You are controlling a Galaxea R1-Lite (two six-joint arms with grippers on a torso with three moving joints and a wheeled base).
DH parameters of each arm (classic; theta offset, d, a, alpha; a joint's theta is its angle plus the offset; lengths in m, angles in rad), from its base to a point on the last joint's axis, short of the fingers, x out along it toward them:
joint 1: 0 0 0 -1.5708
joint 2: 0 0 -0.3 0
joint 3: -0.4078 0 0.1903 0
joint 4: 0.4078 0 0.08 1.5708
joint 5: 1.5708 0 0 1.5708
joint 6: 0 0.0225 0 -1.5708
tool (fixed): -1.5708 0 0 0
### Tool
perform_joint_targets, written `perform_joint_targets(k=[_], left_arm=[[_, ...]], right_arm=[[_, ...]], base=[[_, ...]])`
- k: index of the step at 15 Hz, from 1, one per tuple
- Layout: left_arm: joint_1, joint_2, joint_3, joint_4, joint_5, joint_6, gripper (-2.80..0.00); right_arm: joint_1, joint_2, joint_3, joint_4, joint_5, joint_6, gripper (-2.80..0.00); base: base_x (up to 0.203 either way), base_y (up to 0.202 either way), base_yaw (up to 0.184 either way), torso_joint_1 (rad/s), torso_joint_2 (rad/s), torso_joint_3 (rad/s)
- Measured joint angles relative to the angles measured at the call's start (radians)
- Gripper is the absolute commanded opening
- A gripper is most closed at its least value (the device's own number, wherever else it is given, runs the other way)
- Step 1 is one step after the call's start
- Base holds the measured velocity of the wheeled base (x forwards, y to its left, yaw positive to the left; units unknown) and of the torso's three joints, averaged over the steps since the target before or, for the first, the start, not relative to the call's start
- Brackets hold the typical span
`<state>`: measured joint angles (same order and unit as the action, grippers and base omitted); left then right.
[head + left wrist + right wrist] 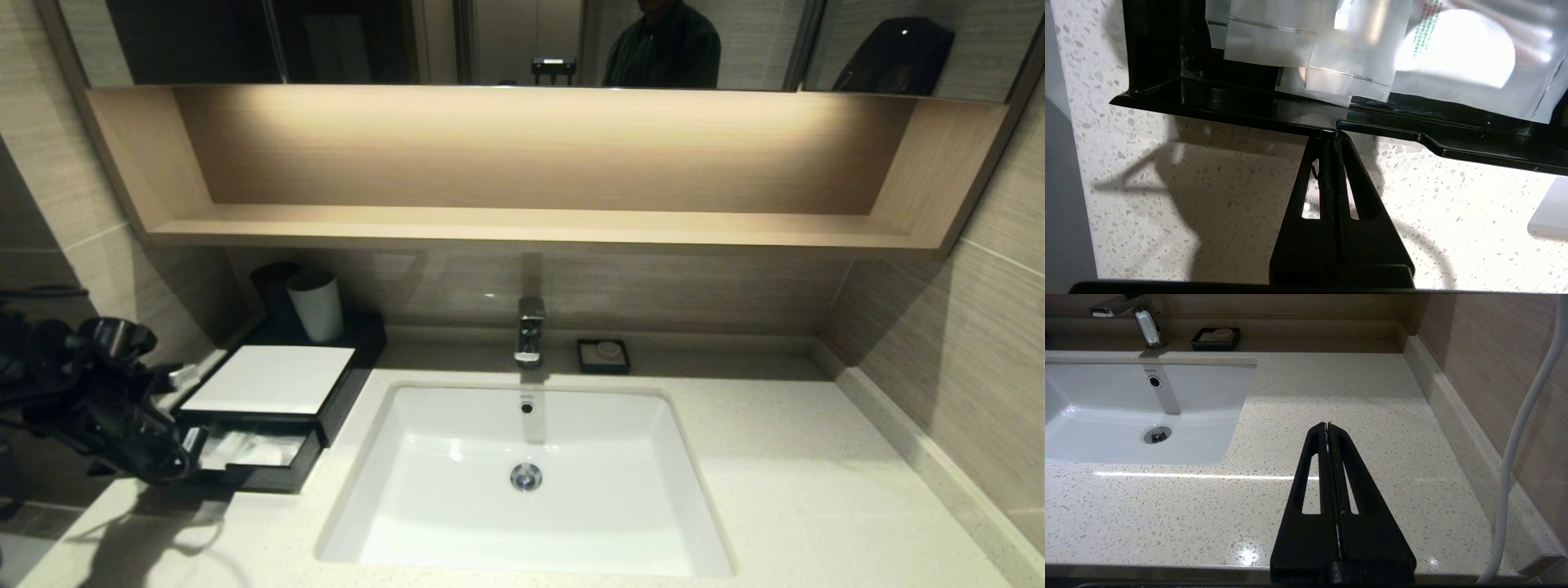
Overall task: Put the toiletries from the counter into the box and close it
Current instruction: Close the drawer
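A warm strip lights my shelf point(522, 163) from above, and the corners fall dim. My left arm point(90, 392) casts soft shadows on the counter point(816, 490). Glare whitens the packets point(1453, 49), blurred close up; edges bow.

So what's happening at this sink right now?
The left gripper, fingers shut, is pressed against the front edge of the open drawer of the black box on the counter, left of the basin. The wrapped toiletries already lie inside the drawer, which is not yet closed. The right gripper is shut and idle over the counter to the right.
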<state>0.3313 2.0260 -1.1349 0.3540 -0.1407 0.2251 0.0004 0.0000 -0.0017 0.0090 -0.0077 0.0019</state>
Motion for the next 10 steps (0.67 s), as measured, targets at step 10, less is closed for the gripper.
perform_joint_targets(k=[10], left_arm=[[-0.016,0.074,-0.116,0.010,-0.010,0.003,-2.80]], right_arm=[[0.000,0.000,0.000,0.000,0.000,0.000,-2.80]], base=[[0.000,0.000,0.000,0.000,0.00,0.000]])
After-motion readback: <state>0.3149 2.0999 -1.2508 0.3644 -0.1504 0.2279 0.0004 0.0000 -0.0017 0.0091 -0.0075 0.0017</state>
